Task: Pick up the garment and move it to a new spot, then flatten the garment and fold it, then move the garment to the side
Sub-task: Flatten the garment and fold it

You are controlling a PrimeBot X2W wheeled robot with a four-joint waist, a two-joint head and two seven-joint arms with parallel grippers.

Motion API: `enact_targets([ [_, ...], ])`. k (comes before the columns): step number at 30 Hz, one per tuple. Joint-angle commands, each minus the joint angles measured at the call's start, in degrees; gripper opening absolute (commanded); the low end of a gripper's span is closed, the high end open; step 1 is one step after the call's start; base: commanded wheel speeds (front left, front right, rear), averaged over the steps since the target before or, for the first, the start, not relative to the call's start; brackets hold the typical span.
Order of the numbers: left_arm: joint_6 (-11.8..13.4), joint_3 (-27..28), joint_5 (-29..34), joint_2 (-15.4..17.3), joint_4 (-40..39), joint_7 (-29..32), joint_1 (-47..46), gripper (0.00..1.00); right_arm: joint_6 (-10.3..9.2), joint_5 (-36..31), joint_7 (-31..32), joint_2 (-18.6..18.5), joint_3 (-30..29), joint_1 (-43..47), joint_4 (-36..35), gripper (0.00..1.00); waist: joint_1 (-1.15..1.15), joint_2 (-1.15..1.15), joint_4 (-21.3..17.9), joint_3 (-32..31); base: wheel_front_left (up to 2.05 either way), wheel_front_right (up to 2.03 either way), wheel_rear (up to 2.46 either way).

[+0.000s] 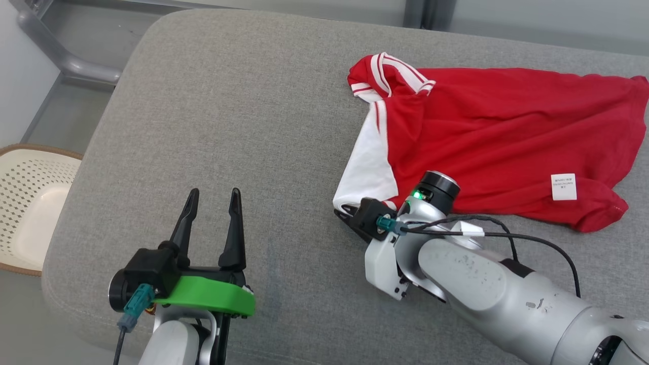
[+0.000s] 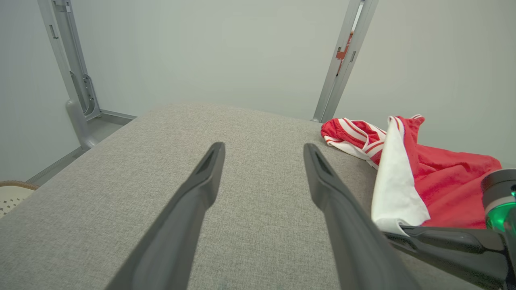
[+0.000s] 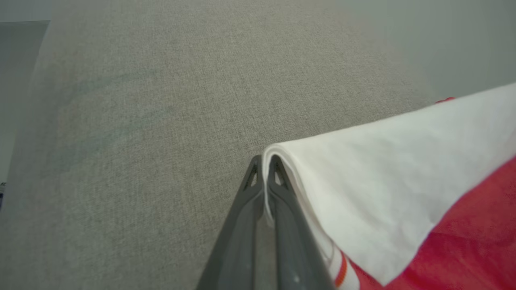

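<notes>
A red garment (image 1: 487, 132) with a white side panel and white-striped trim lies rumpled on the right half of the grey cushion (image 1: 228, 126). My right gripper (image 1: 340, 209) is shut on the near corner of its white panel (image 3: 363, 185), the cloth pinched between the two fingers (image 3: 278, 189) and draped to their right. In the left wrist view the garment (image 2: 439, 181) lifts toward that pinch point. My left gripper (image 1: 213, 195) hovers open over bare cushion well left of the garment, its fingers (image 2: 209, 165) wide apart with nothing between them.
A pale perforated basket (image 1: 25, 203) stands on the floor off the cushion's left edge. Grey metal frame posts (image 2: 342, 60) rise behind the cushion. A white care label (image 1: 563, 186) shows on the garment's near right part. A black cable (image 1: 532, 238) runs along my right forearm.
</notes>
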Motion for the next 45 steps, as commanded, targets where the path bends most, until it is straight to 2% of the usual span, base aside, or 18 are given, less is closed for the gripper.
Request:
enact_targets([
  [1,0.21,0.06,-0.45,0.07,-0.01,-0.16,0.32,1.0,-0.09,-0.2,-0.09,-0.35,1.26,0.01,-0.25,0.0,0.0,0.0,-0.02,0.03,0.0,0.0,0.0],
  [3,0.35,0.17,-0.53,0.07,-0.04,-0.16,0.4,1.0,-0.09,-1.15,-0.62,-0.54,2.9,-0.82,-0.26,0.04,0.0,0.0,-0.13,0.06,0.0,0.0,0.0],
  [4,0.34,0.17,-0.63,0.07,-0.03,-0.16,0.45,1.0,-0.09,-1.83,-0.86,-0.59,3.78,-1.08,-0.09,0.37,0.0,0.0,-0.21,0.06,0.0,0.0,0.0],
  [5,0.37,0.14,-0.71,0.07,-0.05,-0.16,0.5,1.0,-0.09,-2.24,-0.98,-0.6,4.27,-1.09,0.05,0.8,0.0,0.0,-0.28,0.04,0.0,0.0,0.0],
  [6,0.5,0.04,-0.79,0.07,-0.13,-0.16,0.61,1.0,-0.09,-2.87,-1.33,-0.57,4.7,-1.14,0.2,1.0,0.0,0.0,-0.39,0.01,0.0,0.0,0.0],
  [12,0.75,-0.12,-0.8,0.07,-0.29,-0.16,1.0,1.0,-0.09,-3.0,-3.18,0.34,5.24,0.22,0.31,1.0,0.0,0.0,-1.13,-0.34,0.0,0.0,0.0],
  [16,0.67,0.07,-0.53,0.07,-0.2,-0.16,1.05,1.0,-0.09,-2.21,-4.72,0.83,3.58,1.16,-0.4,1.0,0.0,0.0,-1.81,-0.74,0.0,0.0,0.0],
  [20,0.68,0.1,-0.31,0.07,-0.14,-0.16,1.2,1.0,-0.09,-1.06,-6.08,0.47,-1.68,2.23,-0.62,1.0,0.0,0.0,-2.33,-1.12,0.0,0.0,0.0],
  [25,0.5,-0.09,-0.39,0.07,-0.19,-0.16,1.27,1.0,-0.09,-0.39,-6.93,0.42,-11.0,4.44,1.38,1.0,0.0,0.0,-2.27,-0.98,0.0,0.0,0.0],
  [33,0.33,-0.46,-0.91,0.07,-0.22,-0.16,0.09,1.0,-0.09,-2.36,-7.31,2.28,-17.93,5.71,7.42,1.0,0.0,0.0,-0.44,0.52,0.0,0.0,0.0],
  [34,0.41,-0.52,-0.93,0.07,-0.27,-0.16,0.02,1.0,-0.09,-2.61,-7.37,2.5,-18.34,5.63,8.05,0.92,0.0,0.0,-0.2,0.65,0.0,0.0,0.0],
  [36,0.35,-0.52,-0.99,0.06,-0.2,-0.16,-0.18,1.0,-0.09,-2.95,-7.46,3.23,-18.9,5.56,9.26,0.44,0.0,0.0,0.34,0.9,0.0,0.0,0.0],
  [37,0.33,-0.39,-1.03,0.06,-0.09,-0.16,-0.31,1.0,-0.08,-3.14,-7.44,3.61,-19.01,5.54,9.84,0.31,0.0,0.0,0.6,0.98,0.0,0.0,0.0],
  [40,0.24,-0.23,-0.94,0.06,0.1,-0.16,-0.42,1.0,-0.09,-3.35,-7.51,4.13,-19.28,5.26,11.45,0.11,0.0,0.0,1.1,1.04,0.0,0.0,0.0],
  [41,0.2,-0.21,-0.95,0.06,0.17,-0.16,-0.41,1.0,-0.09,-3.28,-7.54,4.34,-19.4,5.08,11.91,0.0,0.0,0.0,1.26,1.03,0.0,0.0,0.0],
  [45,0.27,-0.26,-0.99,0.06,0.21,-0.16,-0.3,1.0,-0.09,-3.42,-7.7,4.97,-19.69,4.06,12.76,0.0,0.0,0.0,1.66,0.88,0.0,0.0,0.0],
])
